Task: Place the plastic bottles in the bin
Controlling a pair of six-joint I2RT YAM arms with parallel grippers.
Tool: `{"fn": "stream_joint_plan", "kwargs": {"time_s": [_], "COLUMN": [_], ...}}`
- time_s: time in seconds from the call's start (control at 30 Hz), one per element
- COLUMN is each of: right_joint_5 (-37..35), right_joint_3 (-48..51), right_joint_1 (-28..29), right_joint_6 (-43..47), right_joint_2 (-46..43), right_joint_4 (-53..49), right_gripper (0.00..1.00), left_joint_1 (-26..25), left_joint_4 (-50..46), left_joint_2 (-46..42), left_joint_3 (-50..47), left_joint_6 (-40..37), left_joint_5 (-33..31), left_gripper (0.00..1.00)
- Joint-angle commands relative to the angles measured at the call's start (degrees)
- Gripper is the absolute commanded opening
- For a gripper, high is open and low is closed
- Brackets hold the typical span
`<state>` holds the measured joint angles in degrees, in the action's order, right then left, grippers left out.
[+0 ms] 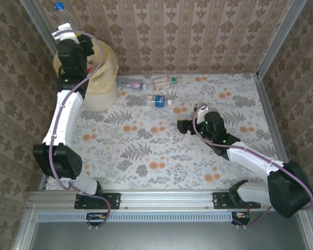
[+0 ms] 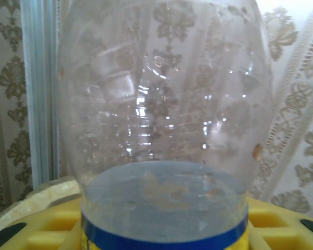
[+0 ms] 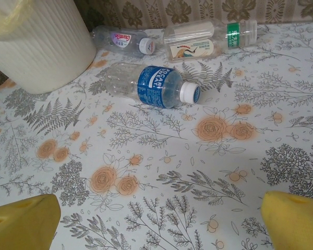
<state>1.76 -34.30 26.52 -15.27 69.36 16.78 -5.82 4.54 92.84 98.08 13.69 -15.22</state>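
Note:
My left gripper is raised above the bin, a pale cream bucket at the far left. It is shut on a clear plastic bottle with a blue and yellow label, whose blue cap points up. The yellow fingers flank the bottle. Several more bottles lie on the table near the bin: a blue-labelled one, a red-labelled one and a crushed one with a cream label and a green label. My right gripper is open well above the cloth, short of the blue-labelled bottle.
The table wears a floral cloth. Wallpapered walls with aluminium posts close in the back and both sides. A metal rail with both arm bases runs along the near edge. The bin's ribbed wall stands left of the lying bottles.

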Motion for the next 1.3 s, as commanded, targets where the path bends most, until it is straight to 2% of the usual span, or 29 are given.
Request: {"fn": "stream_joint_plan", "kwargs": {"time_s": [0.0,0.23,0.43,0.5,0.57,0.7,0.77,1.27], "right_joint_5": [-1.2,-1.2,-1.3,-1.5,-1.8,-2.1,-2.2,-2.9], "right_joint_3": [0.1,0.3,0.7,0.9,1.1,1.1,1.3,1.2], "right_joint_1": [0.4,0.4,0.4,0.4,0.4,0.4,0.4,0.4], "right_joint_6": [-1.1,-1.5,-1.4,-1.3,-1.2,-0.8,-0.9,-3.4], "right_joint_2": [-0.9,-1.0,-1.6,-1.9,-2.3,-3.2,-3.5,-2.8], "right_joint_4": [1.9,1.8,1.5,1.4,1.3,0.6,0.5,0.5], "right_gripper": [1.0,1.0,1.0,1.0,1.0,1.0,1.0,1.0], "left_joint_1": [1.9,2.9,3.5,3.6,4.0,5.0,5.2,5.2], "left_joint_4": [-0.8,-9.2,-14.7,-18.6,-22.8,-27.6,-27.8,-22.4], "left_joint_2": [3.0,7.7,10.8,12.3,13.3,13.4,12.6,3.3], "left_joint_3": [3.7,8.3,10.1,11.7,13.2,14.8,14.9,8.4], "left_joint_6": [2.5,7.4,11.2,12.7,15.3,19.1,19.4,19.1], "left_joint_5": [-2.8,-6.5,-11.0,-12.7,-13.6,-10.7,-9.0,2.6], "left_gripper": [0.49,0.5,0.56,0.6,0.69,0.86,0.9,1.0]}}
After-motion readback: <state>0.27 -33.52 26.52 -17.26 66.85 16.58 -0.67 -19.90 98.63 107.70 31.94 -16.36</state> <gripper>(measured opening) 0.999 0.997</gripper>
